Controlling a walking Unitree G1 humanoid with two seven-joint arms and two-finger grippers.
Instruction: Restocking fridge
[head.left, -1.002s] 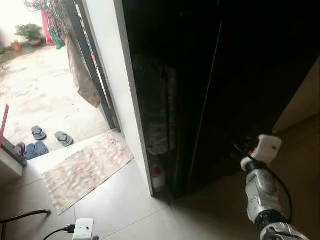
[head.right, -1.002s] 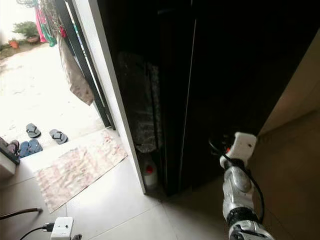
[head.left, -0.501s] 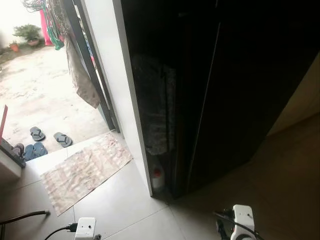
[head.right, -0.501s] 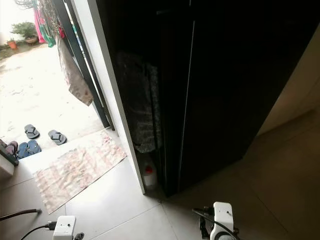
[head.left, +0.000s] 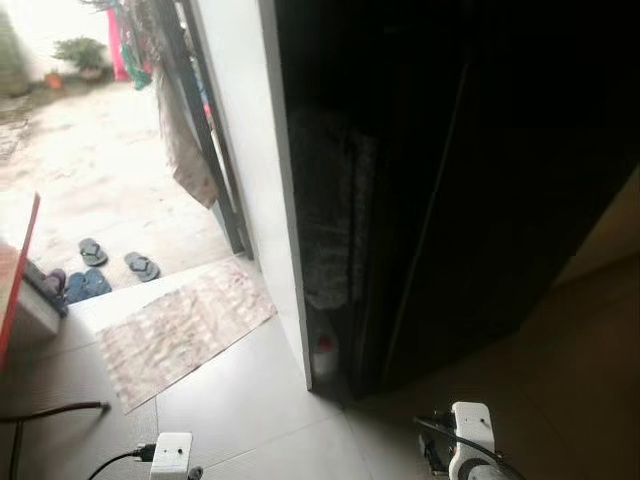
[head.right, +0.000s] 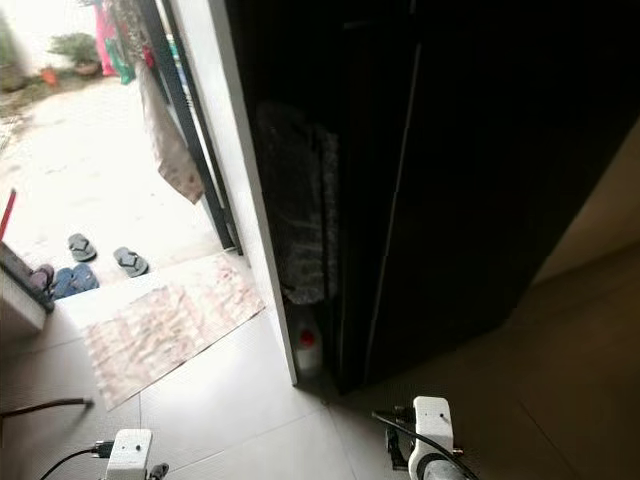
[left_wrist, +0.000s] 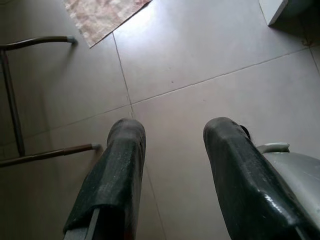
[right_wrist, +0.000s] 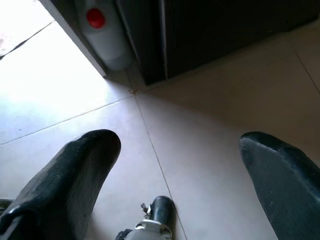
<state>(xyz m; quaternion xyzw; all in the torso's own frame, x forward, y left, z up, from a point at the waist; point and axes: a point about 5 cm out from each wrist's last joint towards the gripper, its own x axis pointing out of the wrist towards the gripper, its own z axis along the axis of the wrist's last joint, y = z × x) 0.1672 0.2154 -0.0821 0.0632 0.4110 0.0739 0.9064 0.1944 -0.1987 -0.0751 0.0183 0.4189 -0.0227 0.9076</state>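
Observation:
A tall black unit (head.left: 500, 180), closed, with a vertical door seam, fills the right of the head views; it is too dark to tell if it is the fridge. A white jug with a red cap (head.left: 324, 355) stands on the floor in the gap between it and the white wall edge (head.left: 265, 170). My right arm's white wrist (head.left: 470, 435) hangs low in front of the unit. My right gripper (right_wrist: 180, 142) is open over bare tiles, with the jug (right_wrist: 102, 35) ahead of it. Over the floor my left gripper (left_wrist: 175, 127) is open and holds nothing.
A patterned mat (head.left: 185, 330) lies at the open doorway, with slippers (head.left: 110, 265) outside it. My left arm's white wrist and its cable are above the tiles at my lower left. Thin metal legs (left_wrist: 35, 42) stand near my left gripper. A red-edged object (head.left: 25, 270) is far left.
My right arm, raised toward the black unit a second ago, has dropped low. The camera has turned slightly left, so the scene sits further right.

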